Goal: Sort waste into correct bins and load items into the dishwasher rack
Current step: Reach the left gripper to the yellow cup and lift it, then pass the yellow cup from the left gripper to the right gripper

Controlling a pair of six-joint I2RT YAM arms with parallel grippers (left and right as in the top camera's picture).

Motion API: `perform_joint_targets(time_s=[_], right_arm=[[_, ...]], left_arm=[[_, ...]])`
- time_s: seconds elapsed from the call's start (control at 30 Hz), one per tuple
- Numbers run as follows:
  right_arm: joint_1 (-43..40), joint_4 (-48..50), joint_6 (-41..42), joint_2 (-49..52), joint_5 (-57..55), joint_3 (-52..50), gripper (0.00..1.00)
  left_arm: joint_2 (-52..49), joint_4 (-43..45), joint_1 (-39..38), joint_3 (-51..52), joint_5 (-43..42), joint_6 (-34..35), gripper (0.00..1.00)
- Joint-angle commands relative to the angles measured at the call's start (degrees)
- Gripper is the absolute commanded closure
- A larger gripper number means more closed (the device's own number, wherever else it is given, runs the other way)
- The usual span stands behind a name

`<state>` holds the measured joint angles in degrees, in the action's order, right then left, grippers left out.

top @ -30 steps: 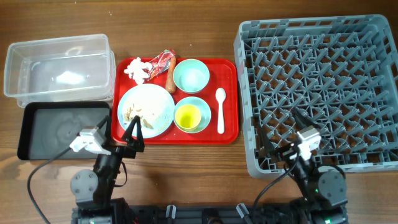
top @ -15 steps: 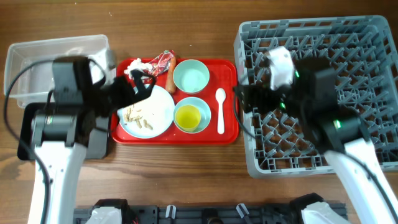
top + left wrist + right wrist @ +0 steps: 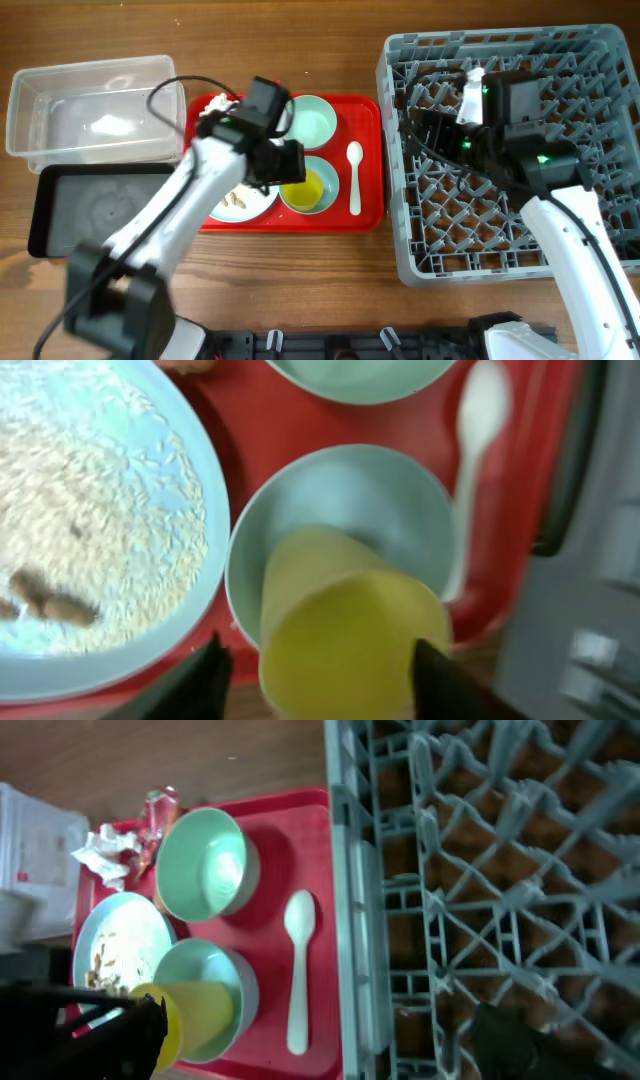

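The yellow cup [image 3: 303, 187] stands in the near mint bowl [image 3: 325, 198] on the red tray. My left gripper [image 3: 288, 165] is open, with a finger on each side of the cup [image 3: 345, 650] and not touching it [image 3: 325, 685]. The second bowl [image 3: 310, 122], the white spoon [image 3: 354, 178] and the plate [image 3: 238, 203] with beige scraps also lie on the tray. The tissue [image 3: 105, 852] and red wrapper [image 3: 157, 810] sit at its far left corner. My right gripper [image 3: 425, 125] is open and empty over the grey rack's [image 3: 520, 200] left part [image 3: 320, 1050].
The clear tub [image 3: 90, 105] and the black tray [image 3: 90, 210] stand left of the red tray [image 3: 365, 215]. The rack holds nothing. My left arm crosses the plate and hides the sausage in the overhead view.
Both arms moved forward from the table's front edge. The left reached over the red tray to the yellow cup. The right swung over the rack's left side.
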<state>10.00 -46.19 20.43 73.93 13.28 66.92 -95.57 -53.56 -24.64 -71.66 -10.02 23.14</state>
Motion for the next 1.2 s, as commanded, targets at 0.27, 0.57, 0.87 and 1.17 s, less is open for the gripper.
perform_joint_targets(time_s=[0.27, 0.57, 0.87, 1.17], right_arm=[[-0.11, -1.20, 2.05, 0.11, -1.22, 1.42, 0.00], [-0.09, 9.88, -9.88, 0.13, 33.62, 1.42, 0.09], [6.19, 39.39, -0.13, 0.37, 50.88, 1.44, 0.07], [12.66, 42.93, 1.20, 3.19, 51.10, 1.44, 0.25]], left_arm=[[-4.76, -4.72, 0.15, -6.78, -1.40, 0.02, 0.96], [4.74, -8.37, 15.65, -18.05, -40.61, -4.85, 0.96], [4.28, -8.37, 19.23, -18.03, -69.09, -6.36, 0.96], [4.28, -8.15, 15.76, -18.03, -69.81, -6.25, 0.96]])
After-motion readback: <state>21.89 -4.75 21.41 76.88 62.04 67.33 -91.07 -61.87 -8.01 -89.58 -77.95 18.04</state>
